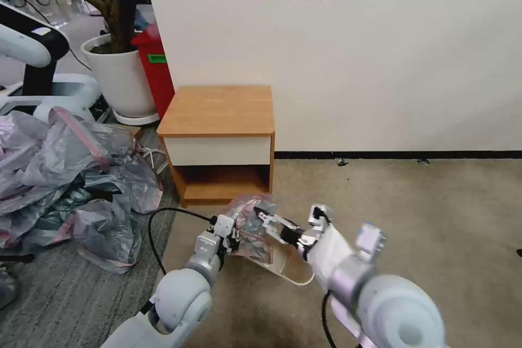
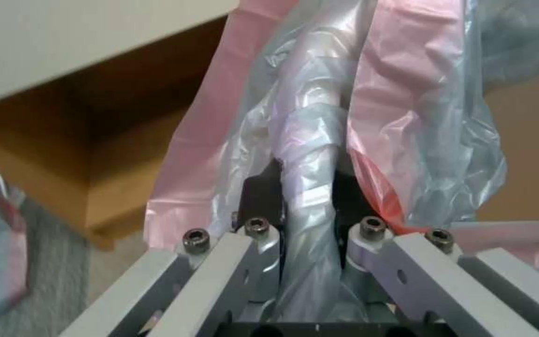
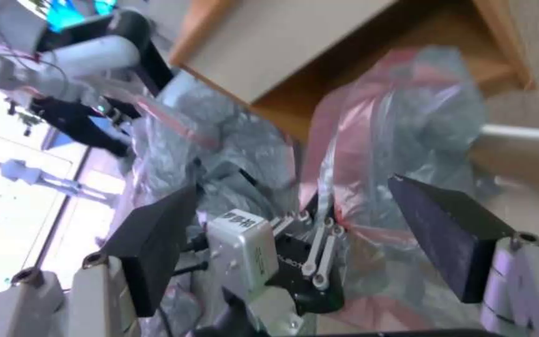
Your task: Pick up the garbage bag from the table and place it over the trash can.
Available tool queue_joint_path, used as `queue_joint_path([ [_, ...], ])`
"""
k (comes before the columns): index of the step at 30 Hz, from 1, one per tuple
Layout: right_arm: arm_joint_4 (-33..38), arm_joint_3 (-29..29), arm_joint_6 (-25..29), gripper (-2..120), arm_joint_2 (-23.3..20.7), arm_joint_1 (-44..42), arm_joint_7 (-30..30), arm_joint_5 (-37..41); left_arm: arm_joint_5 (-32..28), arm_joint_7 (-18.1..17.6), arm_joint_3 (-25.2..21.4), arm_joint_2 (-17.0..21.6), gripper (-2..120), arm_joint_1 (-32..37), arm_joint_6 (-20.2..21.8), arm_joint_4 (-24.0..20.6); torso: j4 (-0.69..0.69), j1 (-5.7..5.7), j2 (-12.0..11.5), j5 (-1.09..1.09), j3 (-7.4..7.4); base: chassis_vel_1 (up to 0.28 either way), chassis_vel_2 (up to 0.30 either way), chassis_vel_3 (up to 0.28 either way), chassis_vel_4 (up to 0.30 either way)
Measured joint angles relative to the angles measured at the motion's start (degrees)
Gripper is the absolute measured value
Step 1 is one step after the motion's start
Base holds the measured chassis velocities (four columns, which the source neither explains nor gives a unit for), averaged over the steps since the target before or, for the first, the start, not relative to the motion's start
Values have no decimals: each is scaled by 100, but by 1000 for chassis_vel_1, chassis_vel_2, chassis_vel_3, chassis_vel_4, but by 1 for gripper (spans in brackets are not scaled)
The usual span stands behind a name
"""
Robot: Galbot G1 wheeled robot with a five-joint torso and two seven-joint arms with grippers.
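Note:
The garbage bag point(image 1: 249, 222), crinkled grey plastic with a pink band, hangs low in front of the table point(image 1: 217, 111), above the near-left rim of the cream trash can point(image 1: 296, 278). My left gripper point(image 1: 234, 236) is shut on a bunched fold of the bag point(image 2: 310, 154), which runs between its black fingers point(image 2: 263, 187). My right gripper point(image 1: 273, 224) is just right of it, over the can's mouth. Its two black pads point(image 3: 157, 243) stand wide open on either side of the bag point(image 3: 394, 131) without touching it.
A large heap of similar grey-pink bags point(image 1: 65, 174) lies on the floor at the left. Behind it are a white plant pot point(image 1: 122, 76), a red bin point(image 1: 157, 68) and another robot point(image 1: 32, 49). Open carpet point(image 1: 435, 212) stretches to the right.

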Motion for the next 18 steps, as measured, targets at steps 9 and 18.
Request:
queue_joint_path([
  [9, -715, -454, 9, 82, 279, 725, 742, 220, 628, 165, 38, -125, 10, 36, -292, 114, 0, 0, 0, 0, 0, 0, 0, 0, 0],
  [18, -1291, -538, 32, 82, 467, 1065, 1045, 70, 1220, 297, 52, -220, 10, 50, -550, 212, -1, 0, 0, 0, 0, 0, 0, 0, 0],
])
